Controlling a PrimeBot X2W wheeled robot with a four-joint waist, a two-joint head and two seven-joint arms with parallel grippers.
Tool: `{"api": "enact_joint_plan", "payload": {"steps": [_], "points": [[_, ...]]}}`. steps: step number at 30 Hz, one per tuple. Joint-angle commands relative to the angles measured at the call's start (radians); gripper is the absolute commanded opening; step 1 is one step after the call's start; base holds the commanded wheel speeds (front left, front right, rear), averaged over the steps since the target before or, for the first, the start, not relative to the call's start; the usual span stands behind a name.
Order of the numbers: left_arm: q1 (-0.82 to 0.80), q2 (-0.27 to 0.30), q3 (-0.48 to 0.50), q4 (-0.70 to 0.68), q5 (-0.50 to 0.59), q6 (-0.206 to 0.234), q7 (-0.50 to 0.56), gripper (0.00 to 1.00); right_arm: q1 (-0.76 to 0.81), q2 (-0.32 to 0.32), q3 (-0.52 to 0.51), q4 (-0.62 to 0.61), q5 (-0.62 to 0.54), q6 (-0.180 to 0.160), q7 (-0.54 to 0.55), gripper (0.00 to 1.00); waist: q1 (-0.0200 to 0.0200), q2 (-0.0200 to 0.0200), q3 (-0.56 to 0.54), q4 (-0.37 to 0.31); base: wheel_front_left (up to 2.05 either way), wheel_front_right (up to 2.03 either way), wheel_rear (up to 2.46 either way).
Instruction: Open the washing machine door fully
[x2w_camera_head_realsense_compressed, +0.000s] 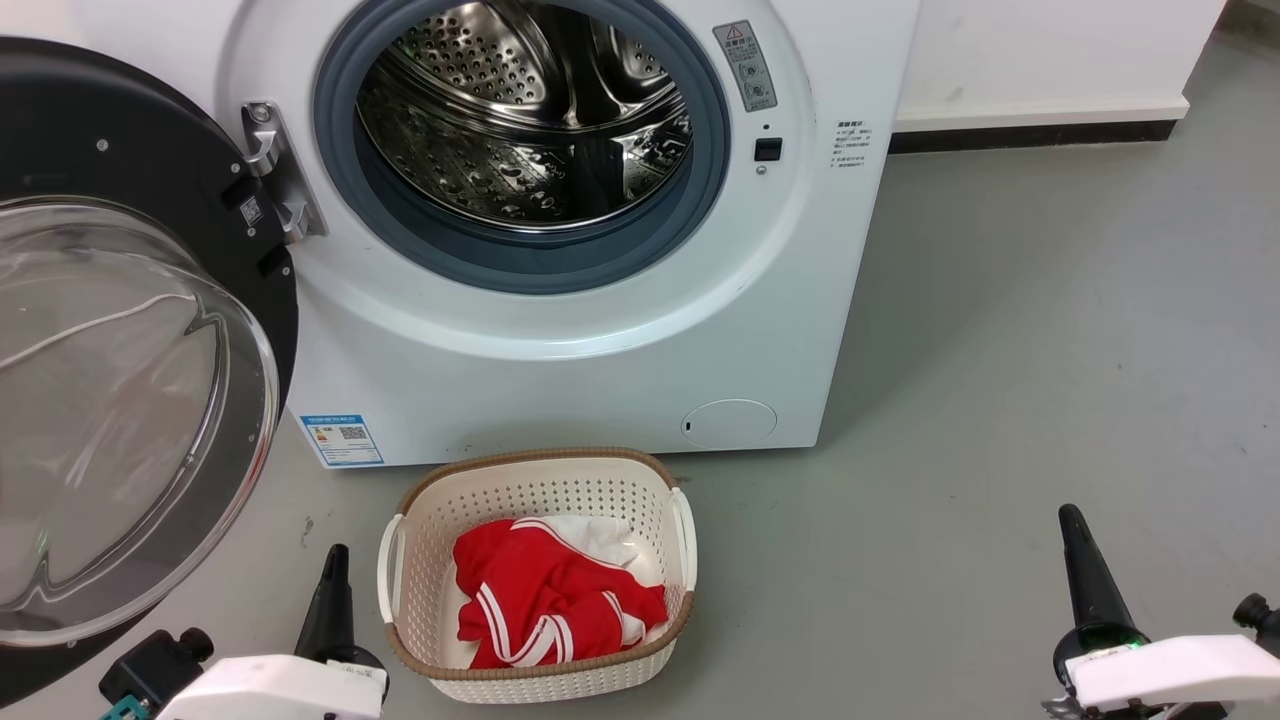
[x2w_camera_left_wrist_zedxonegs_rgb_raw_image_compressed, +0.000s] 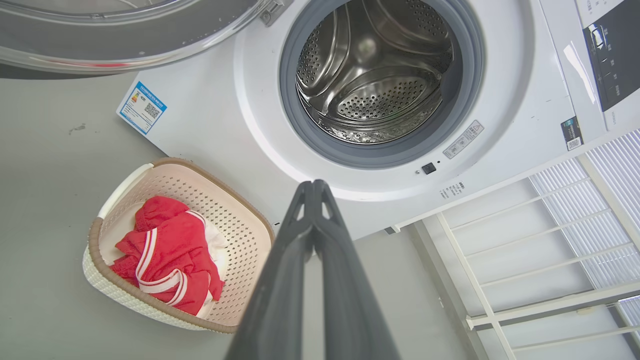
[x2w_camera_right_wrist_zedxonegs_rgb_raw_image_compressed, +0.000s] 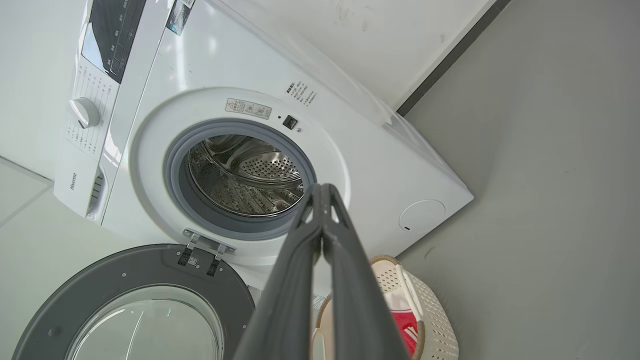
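**Door wide open, little or nothing left to do**

Found the washing machine door (x2w_camera_head_realsense_compressed: 110, 350) turned out on its metal hinge (x2w_camera_head_realsense_compressed: 275, 170) to the left of the washing machine (x2w_camera_head_realsense_compressed: 560, 380), with its inner side and the clear glass bowl facing the room. Stood well apart from the drum opening (x2w_camera_head_realsense_compressed: 525, 120), which lay fully uncovered, with the grey rubber ring and the steel drum plain to see. Ran past the left edge of the head view, so could not read the exact end of the swing there. Looked, in the right wrist view, turned far round, well beyond a right angle to the machine front.

Saw the left gripper (x2w_camera_left_wrist_zedxonegs_rgb_raw_image_compressed: 312, 186) low at the near left, fingers pressed together with nothing between them, touching neither door nor machine. Saw the same on the right gripper (x2w_camera_right_wrist_zedxonegs_rgb_raw_image_compressed: 322, 190) at the near right: closed, empty, and well apart from the door. Noted also a cream basket (x2w_camera_head_realsense_compressed: 540, 460) with red and white clothes (x2w_camera_head_realsense_compressed: 545, 590) on the floor just in front of the machine, between the two grippers and clear of the door.

Judged the opening as done, or very nearly done. Left, at most, a small push on the door if the hinge allowed more travel; could not tell this from the pictures.
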Motion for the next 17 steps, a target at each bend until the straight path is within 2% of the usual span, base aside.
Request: {"api": "enact_joint_plan", "payload": {"steps": [1,17], "points": [[-0.025,0.002,0.005,-0.003,-0.036,-0.007,0.008,0.0,-0.027,-0.008,-0.003,-0.001,0.036,0.0,0.007,0.0,0.0,-0.0001,0.0,0.0,0.0,0.0,0.0],[-0.06,0.003,0.013,0.022,-0.222,-0.024,0.053,0.0,-0.064,-0.008,-0.013,0.03,0.212,0.0,0.051,0.0,0.0,-0.0001,0.004,0.003,0.0,0.0,0.0]]}}
